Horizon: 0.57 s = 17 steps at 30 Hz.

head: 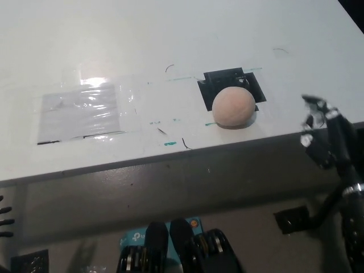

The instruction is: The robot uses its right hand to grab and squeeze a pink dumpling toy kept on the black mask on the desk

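Pink dumpling toy (233, 107) sits on black mask (230, 84) on white desk (170, 45), overlapping mask's near edge, untouched; my right hand (322, 132) off to its right at desk's front edge, well apart from toy, empty, fingers spread loosely; my left hand (4, 216) barely visible at lower left edge, can't tell its state.

Right hand off the desk, left hand barely in view

The black right hand (321, 133) hangs at the picture's right, past the desk's front edge, holding nothing, its fingers (314, 103) apart and loosely curled, the arm running down to the bottom right corner. Only the left hand's (4, 219) dark fingertips show at the lower left edge.
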### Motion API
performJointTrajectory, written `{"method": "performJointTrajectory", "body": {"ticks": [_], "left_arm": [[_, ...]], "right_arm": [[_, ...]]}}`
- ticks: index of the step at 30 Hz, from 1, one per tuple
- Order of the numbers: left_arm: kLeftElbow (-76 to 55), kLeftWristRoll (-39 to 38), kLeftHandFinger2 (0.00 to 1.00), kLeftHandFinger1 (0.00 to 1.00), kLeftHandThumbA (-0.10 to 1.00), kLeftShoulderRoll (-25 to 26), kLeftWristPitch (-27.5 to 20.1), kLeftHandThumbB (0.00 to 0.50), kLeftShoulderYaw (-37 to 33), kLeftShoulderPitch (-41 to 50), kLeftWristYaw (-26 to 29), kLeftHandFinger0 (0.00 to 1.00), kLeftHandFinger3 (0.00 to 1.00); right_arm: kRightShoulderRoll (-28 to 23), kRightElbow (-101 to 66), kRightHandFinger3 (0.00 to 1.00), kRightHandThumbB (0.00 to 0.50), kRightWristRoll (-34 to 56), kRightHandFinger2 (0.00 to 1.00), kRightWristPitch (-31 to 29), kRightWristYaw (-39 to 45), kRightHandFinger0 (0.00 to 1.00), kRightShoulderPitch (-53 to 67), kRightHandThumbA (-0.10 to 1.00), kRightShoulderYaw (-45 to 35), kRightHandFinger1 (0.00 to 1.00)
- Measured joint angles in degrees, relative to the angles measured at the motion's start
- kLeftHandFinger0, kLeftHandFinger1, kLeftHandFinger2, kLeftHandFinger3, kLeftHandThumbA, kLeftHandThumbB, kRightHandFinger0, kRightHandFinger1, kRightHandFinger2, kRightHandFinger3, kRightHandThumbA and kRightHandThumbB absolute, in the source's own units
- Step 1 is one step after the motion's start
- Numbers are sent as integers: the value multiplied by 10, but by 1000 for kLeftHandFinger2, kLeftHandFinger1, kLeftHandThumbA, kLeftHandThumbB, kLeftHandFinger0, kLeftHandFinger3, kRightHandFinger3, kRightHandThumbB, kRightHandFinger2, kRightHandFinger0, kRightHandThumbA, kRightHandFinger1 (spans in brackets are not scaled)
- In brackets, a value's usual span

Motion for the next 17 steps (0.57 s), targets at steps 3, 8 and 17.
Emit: {"method": "performJointTrajectory", "body": {"ticks": [3, 8, 17], "left_arm": [[0, 0, 886, 790, 1000, 0, 0, 102, 0, 0, 0, 665, 976], [0, 0, 880, 788, 1000, 0, 0, 99, 0, 3, 1, 660, 951], [2, 0, 905, 824, 1000, -2, -2, 87, 1, 10, 1, 739, 1000]], "right_arm": [[20, 33, 760, 123, 32, 596, -6, -4, 374, 5, -70, -34, 449], [50, 76, 701, 113, 83, 601, -6, -3, 297, 4, -84, -76, 428], [72, 100, 706, 115, 155, 582, -4, 6, 256, -4, -50, -110, 396]]}}
